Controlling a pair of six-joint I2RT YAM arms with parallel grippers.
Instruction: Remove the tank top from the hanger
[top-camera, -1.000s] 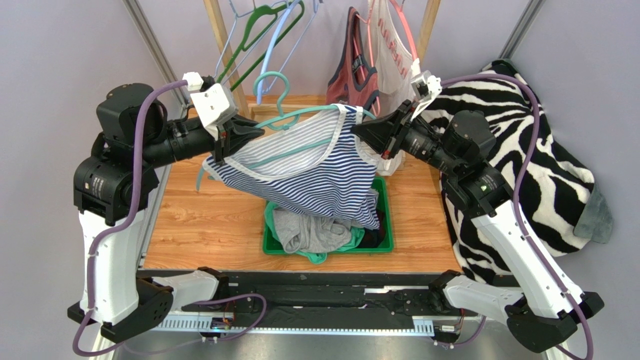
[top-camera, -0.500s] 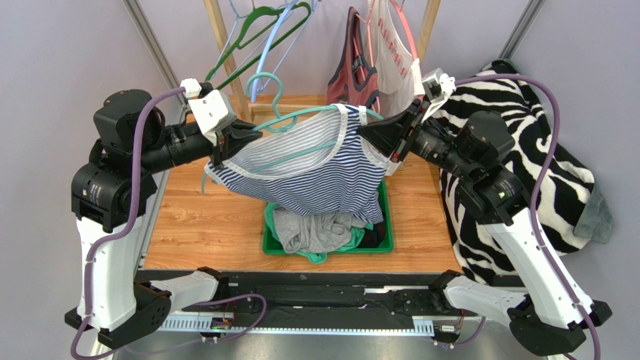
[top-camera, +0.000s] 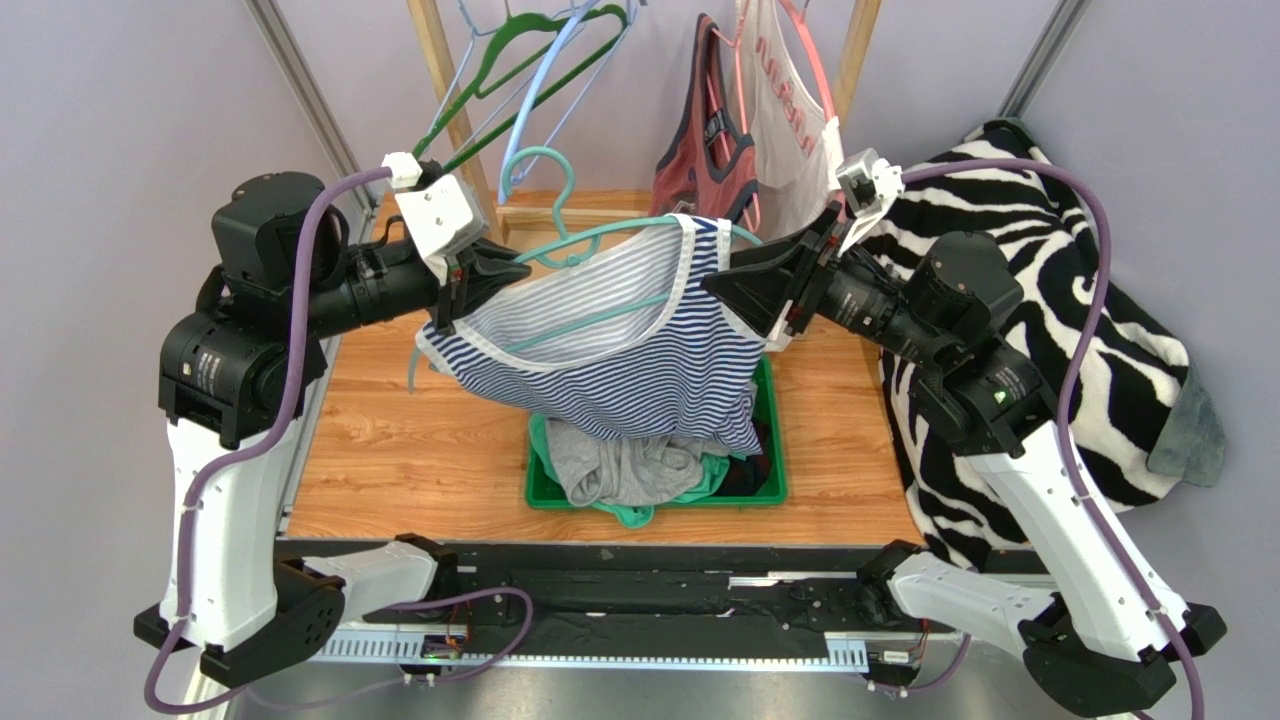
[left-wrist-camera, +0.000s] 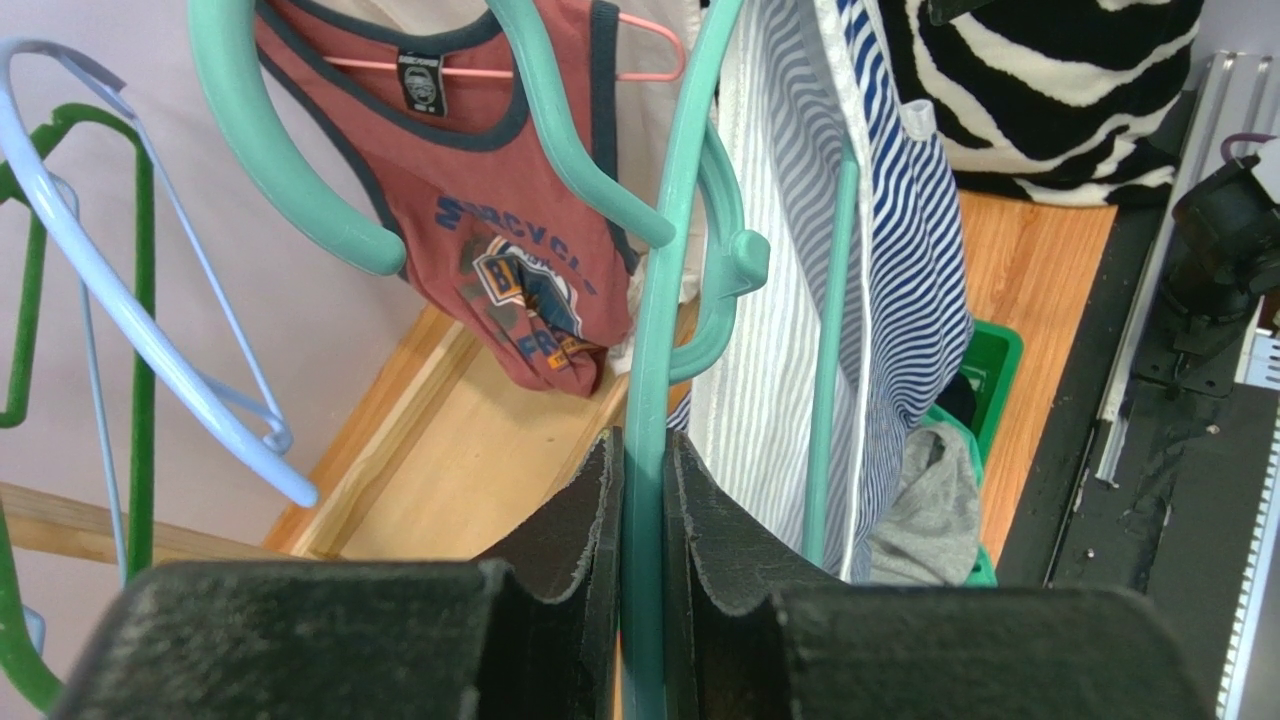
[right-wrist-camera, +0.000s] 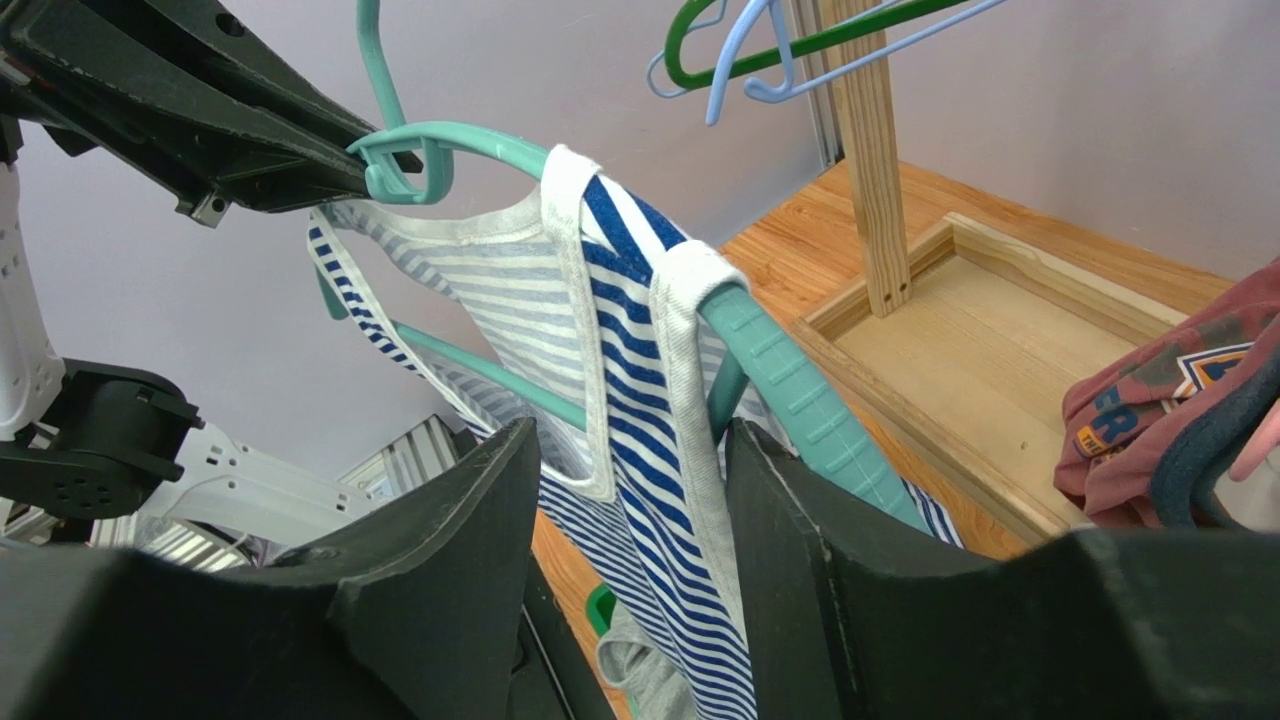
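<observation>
Centre of the top view: the striped tank top (top-camera: 639, 338), blue and white, draped on the teal hanger (right-wrist-camera: 804, 398) and held in the air above the green bin (top-camera: 537, 458) in the lower middle of the frame. Not off the hanger: loops 1 white-edged strap over the ribbed hanger end at the centre of the right wrist view. Sags at the hem toward the grey and green clothes (top-camera: 616, 458) in the bin; cannot tell whether touching them.

From the left of the top view: the left gripper (left-wrist-camera: 643, 450). Clamps both black fingers (left-wrist-camera: 579, 510) on 1 thin teal bar of the hanger, bottom centre of the left wrist view, with only that bar in the narrow gap.

From the right of the top view: the right gripper (right-wrist-camera: 628, 450), at the hanger's right-hand end. Stands open, 2 fingers (right-wrist-camera: 451, 525) well apart at the bottom of the right wrist view, with the striped strap and hanger arm in the gap, pinched by neither.

Top of the top view: a wooden rack (top-camera: 439, 90) with a green hanger (left-wrist-camera: 143, 375), a pale blue hanger (left-wrist-camera: 256, 450), a red tank top (left-wrist-camera: 511, 255) and a white top (top-camera: 781, 105). Right edge: zebra-print cloth (top-camera: 1037, 285). Underneath: the wooden table (top-camera: 406, 435).
</observation>
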